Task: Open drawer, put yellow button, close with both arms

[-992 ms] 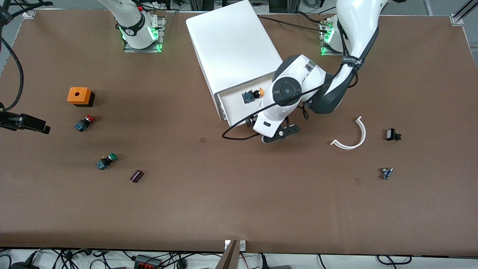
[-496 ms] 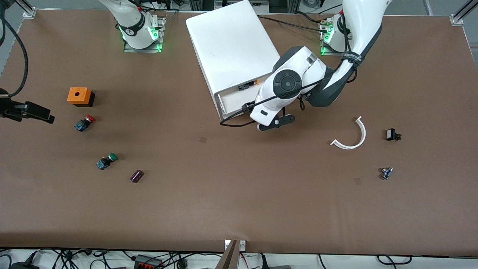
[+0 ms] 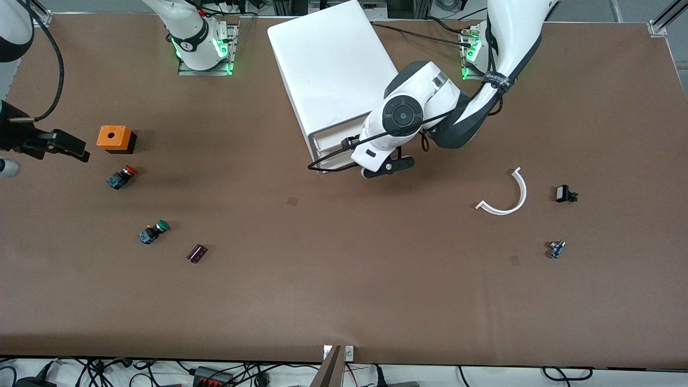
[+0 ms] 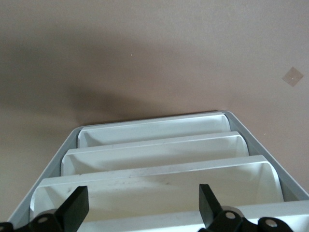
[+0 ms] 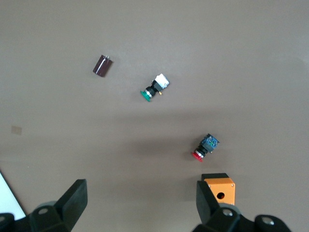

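Observation:
The white cabinet (image 3: 333, 64) stands between the arms' bases. Its top drawer (image 3: 329, 142) sticks out only a little; in the left wrist view the drawer (image 4: 154, 191) shows below the fronts of the lower ones. The left arm's hand (image 3: 395, 121) covers the drawer's front. My left gripper (image 4: 142, 199) is open over that front, with nothing between its fingers. The yellow button is hidden. My right gripper (image 5: 140, 195) is open and empty, up over the table beside an orange box (image 5: 219, 187) at the right arm's end.
Near the orange box (image 3: 114, 137) lie a red-capped button (image 3: 121, 177), a green-capped button (image 3: 152, 232) and a dark purple part (image 3: 196, 253). Toward the left arm's end lie a white curved strip (image 3: 510, 196) and two small dark parts (image 3: 564, 194), (image 3: 556, 249).
The left arm's hand has moved toward the cabinet and the top drawer has slid in from well open to nearly shut. The yellow button went out of sight. The right hand shifted toward the orange box.

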You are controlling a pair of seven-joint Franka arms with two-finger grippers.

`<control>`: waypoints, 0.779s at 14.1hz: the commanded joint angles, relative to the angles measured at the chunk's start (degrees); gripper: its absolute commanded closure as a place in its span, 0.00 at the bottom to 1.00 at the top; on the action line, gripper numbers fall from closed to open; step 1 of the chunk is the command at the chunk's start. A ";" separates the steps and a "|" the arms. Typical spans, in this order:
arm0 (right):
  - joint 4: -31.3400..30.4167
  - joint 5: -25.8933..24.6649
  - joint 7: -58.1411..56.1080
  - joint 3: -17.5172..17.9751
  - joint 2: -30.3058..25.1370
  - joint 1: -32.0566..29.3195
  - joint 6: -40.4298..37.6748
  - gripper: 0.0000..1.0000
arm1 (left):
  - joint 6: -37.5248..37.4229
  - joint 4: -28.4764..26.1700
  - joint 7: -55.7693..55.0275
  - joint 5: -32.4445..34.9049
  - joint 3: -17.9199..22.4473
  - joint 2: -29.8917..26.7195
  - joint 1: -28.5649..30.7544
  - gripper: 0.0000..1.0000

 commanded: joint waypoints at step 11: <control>-5.79 -0.70 -0.95 0.92 -6.19 -1.05 -1.72 0.00 | -2.68 -1.66 0.70 -1.59 -2.05 -1.91 1.98 0.00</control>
